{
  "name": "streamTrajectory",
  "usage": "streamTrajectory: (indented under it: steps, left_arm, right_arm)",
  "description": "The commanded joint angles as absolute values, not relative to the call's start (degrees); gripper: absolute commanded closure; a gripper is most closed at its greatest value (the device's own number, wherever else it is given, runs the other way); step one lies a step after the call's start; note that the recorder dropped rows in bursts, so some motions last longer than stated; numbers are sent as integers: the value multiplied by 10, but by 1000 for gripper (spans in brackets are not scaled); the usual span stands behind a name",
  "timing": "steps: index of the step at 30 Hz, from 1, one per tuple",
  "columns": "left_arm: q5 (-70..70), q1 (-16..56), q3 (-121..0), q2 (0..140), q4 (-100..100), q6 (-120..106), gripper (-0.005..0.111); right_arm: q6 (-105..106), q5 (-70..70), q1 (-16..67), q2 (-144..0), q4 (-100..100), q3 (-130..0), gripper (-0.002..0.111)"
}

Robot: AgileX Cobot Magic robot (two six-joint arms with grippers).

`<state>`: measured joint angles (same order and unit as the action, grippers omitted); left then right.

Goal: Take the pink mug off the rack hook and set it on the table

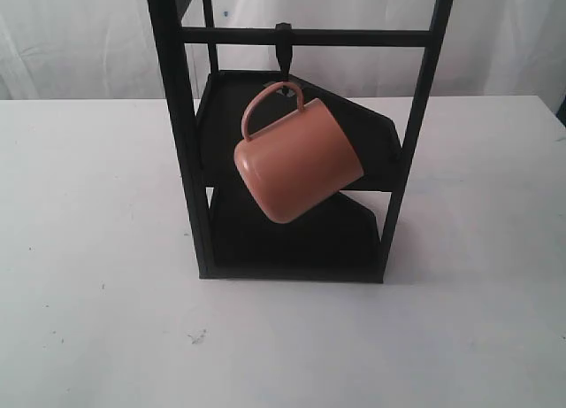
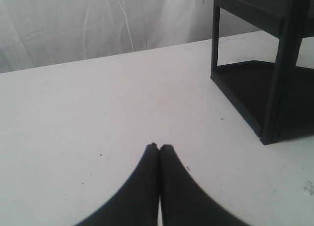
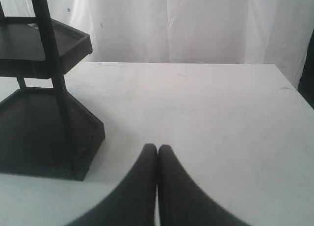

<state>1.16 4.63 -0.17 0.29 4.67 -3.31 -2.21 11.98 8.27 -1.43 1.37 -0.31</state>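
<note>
The pink mug (image 1: 299, 164) hangs tilted by its loop handle from the rack hook (image 1: 283, 47), a short black peg under the crossbar of the tall black rack (image 1: 181, 142). The rack stands on the white table (image 1: 97, 249). Neither gripper shows in the exterior view. In the left wrist view my left gripper (image 2: 159, 147) is shut with nothing in it, well above the table, the rack's base (image 2: 255, 96) off to one side. My right gripper (image 3: 157, 147) is likewise shut and empty, with the rack (image 3: 44, 113) beside it. The mug is out of both wrist views.
The rack has two black hexagonal shelves (image 1: 371, 134), one at the base and one halfway up. A white curtain (image 1: 71, 36) hangs behind the table. Small dark specks (image 1: 196, 337) mark the tabletop in front of the rack.
</note>
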Motion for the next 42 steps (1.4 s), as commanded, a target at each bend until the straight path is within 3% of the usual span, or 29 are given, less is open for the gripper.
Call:
streamTrajectory:
  steps: [1,12,27,34,42]
  left_arm:
    - [14,45,0,0,46,-29,107]
    - [14,45,0,0,46,-29,107]
    - [14,45,0,0,46,-29,107]
    - [14,45,0,0,46,-29,107]
    - [14,45,0,0,46,-29,107]
  right_arm:
    - [-23,115,80,-12,15,0,108]
    - [-23,107,80,-12,15,0,108]
    - [-289,-96,80,-12,94,0,108]
    - [-239,87,116,-36,92,-102,108]
    - [38,297,207,-178,156,-301,108]
